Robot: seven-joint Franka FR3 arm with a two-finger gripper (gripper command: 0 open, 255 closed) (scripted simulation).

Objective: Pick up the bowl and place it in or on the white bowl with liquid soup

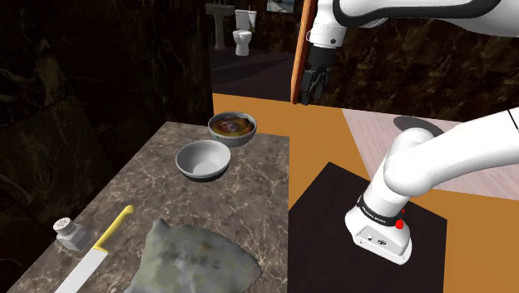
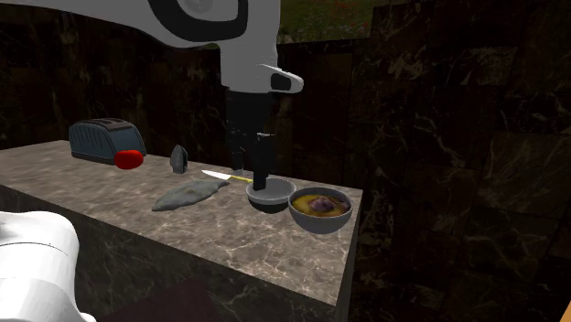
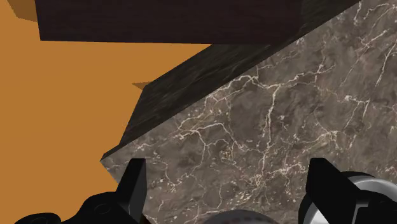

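The tool [image 1: 308, 96] hung high in the upper middle of the shoulder view, its two black fingers [image 3: 134, 183] spread wide with nothing between them. In the second exterior view it stood just above the empty grey bowl [image 1: 202, 160]. That bowl sat upright on the marble worktop [image 1: 137, 179] near the centre of the shoulder view, just beside the soup bowl [image 1: 232, 126] up and to its right, while a yellow-handled knife [image 1: 98, 248] lay at the lower left.
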